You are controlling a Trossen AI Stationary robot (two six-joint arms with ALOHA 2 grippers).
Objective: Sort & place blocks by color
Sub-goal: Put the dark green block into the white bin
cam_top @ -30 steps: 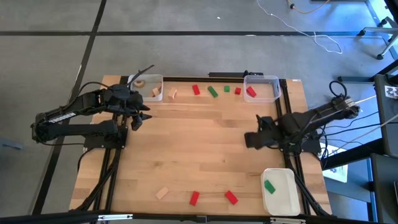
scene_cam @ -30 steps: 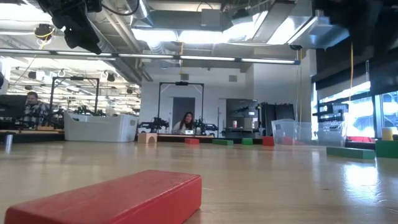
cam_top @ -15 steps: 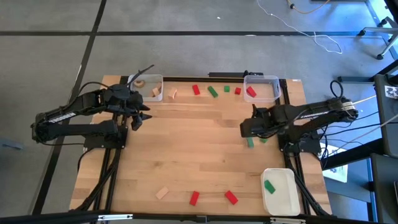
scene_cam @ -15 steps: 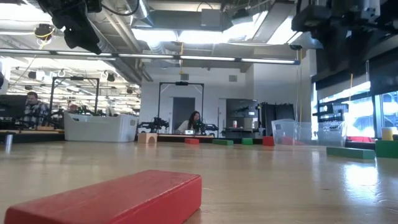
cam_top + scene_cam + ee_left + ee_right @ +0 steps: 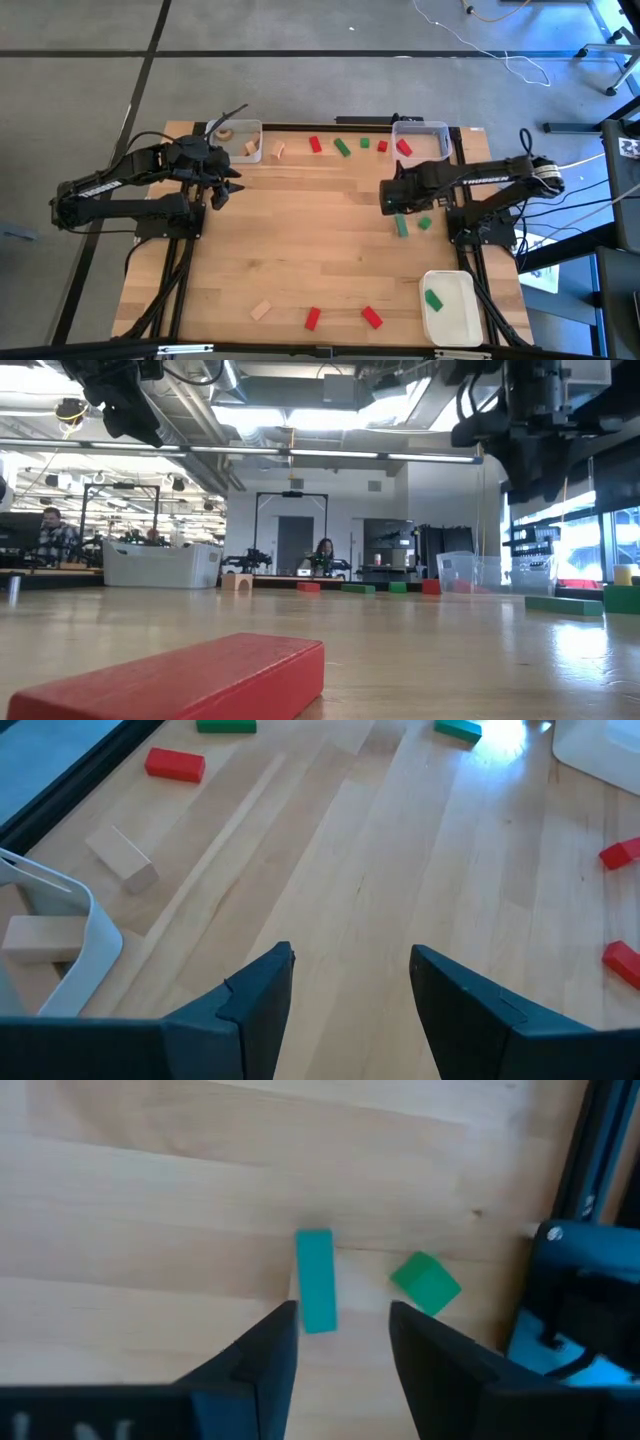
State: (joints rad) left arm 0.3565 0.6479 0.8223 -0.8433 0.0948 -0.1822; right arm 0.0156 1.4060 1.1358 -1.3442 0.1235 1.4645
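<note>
My right gripper (image 5: 388, 199) hangs over the right side of the desk (image 5: 300, 250), and its jaws are open with nothing in them. A long green block (image 5: 317, 1280) lies flat on the wood just past my jaw tips, lined up with the gap between them. A small green block (image 5: 426, 1283) sits a little to one side of it, not touching it. From above, both greens lie just beside my right gripper.

My left gripper (image 5: 350, 985) waits near the far left corner, next to a clear bin (image 5: 240, 140). Its jaws are open too and hold nothing. A tan block (image 5: 122, 857) lies on the desk near that bin.

More red and green blocks sit in a row along the far edge. A tan block and two red blocks lie near the front edge. One green block (image 5: 433, 298) rests in the white tray (image 5: 450, 325).

In the low view a big red block (image 5: 180, 678) fills the front, and my right arm's tip shows at the upper right.
</note>
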